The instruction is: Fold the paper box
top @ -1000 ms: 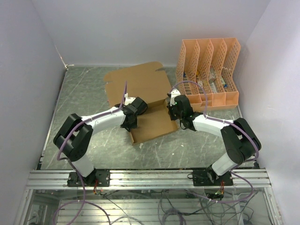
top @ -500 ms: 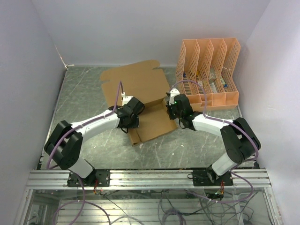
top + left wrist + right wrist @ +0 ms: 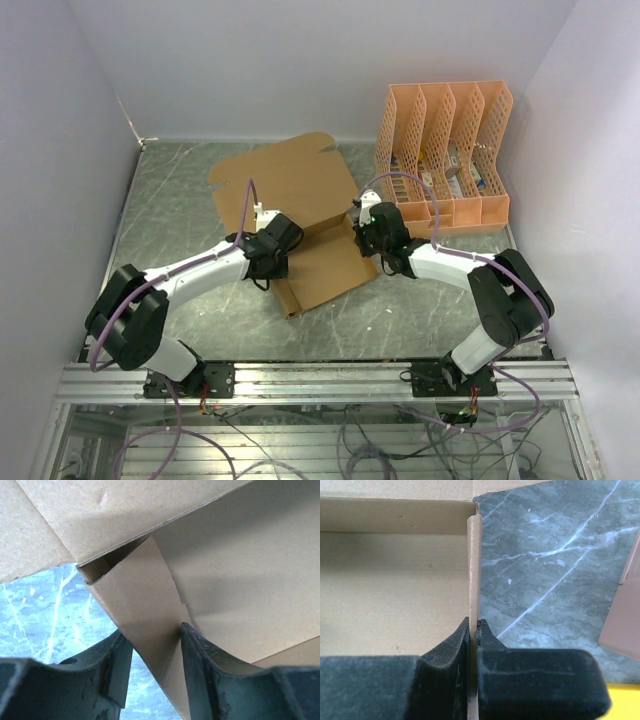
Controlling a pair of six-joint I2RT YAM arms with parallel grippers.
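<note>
The paper box [image 3: 325, 262] is brown cardboard in the middle of the table, with its wide lid panel [image 3: 280, 178] lying flat behind it. My left gripper [image 3: 272, 246] is at the box's left side. In the left wrist view the left gripper [image 3: 152, 635] is open, its jaws straddling a slanted side flap [image 3: 137, 600] that touches the right finger [image 3: 200, 655]. My right gripper [image 3: 368, 228] is at the box's right rear corner. In the right wrist view the right gripper [image 3: 473, 622] is shut on the upright right wall [image 3: 473, 565] of the box.
An orange lattice file organizer [image 3: 445, 155] stands at the back right, close behind the right arm. The marbled grey table [image 3: 180, 210] is enclosed by pale walls on the left, back and right. A metal rail runs along the near edge.
My left gripper has moved left and a little nearer along the box's left side. The lid panel has shifted left and the box's left end has shifted nearer. The right gripper has kept its hold.
</note>
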